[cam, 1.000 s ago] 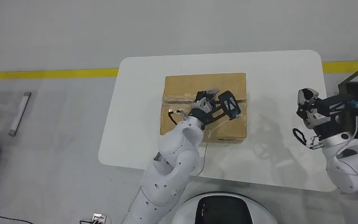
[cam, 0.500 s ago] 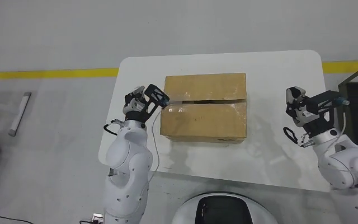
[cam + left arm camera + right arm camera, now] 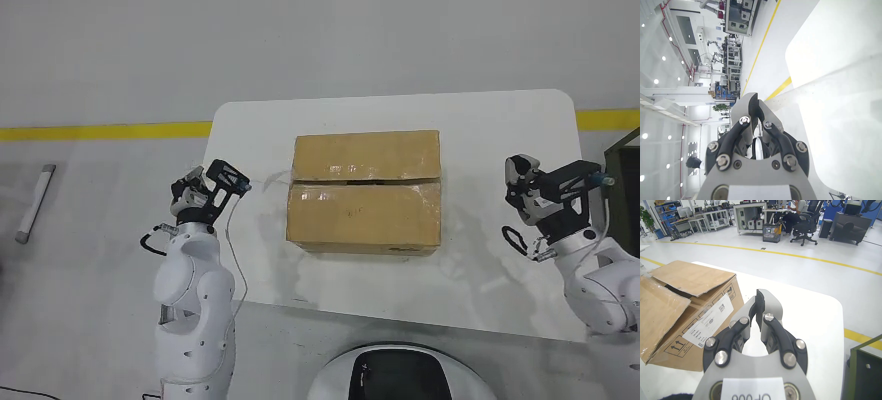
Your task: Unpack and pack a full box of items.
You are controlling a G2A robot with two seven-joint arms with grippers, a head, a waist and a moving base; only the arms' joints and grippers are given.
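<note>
Flanking the box (image 3: pixel 365 195) hang left hand (image 3: pixel 193 184), right hand (image 3: pixel 519 170).

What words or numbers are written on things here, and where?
White label on the cardboard box: print too small to read.
Printed marks beside it: two up arrows; the others too small to tell.
White tag on the right gripper: upside down, cut off at the edge, looks like "OP008".

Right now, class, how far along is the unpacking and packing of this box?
Done: the box has loose flaps, a dark gap along their seam. In hand: a strip of clear tape in the left jaws, the right jaws shut and empty, one at each side. Left: opening the flaps, all unpacking, then repacking.
</note>
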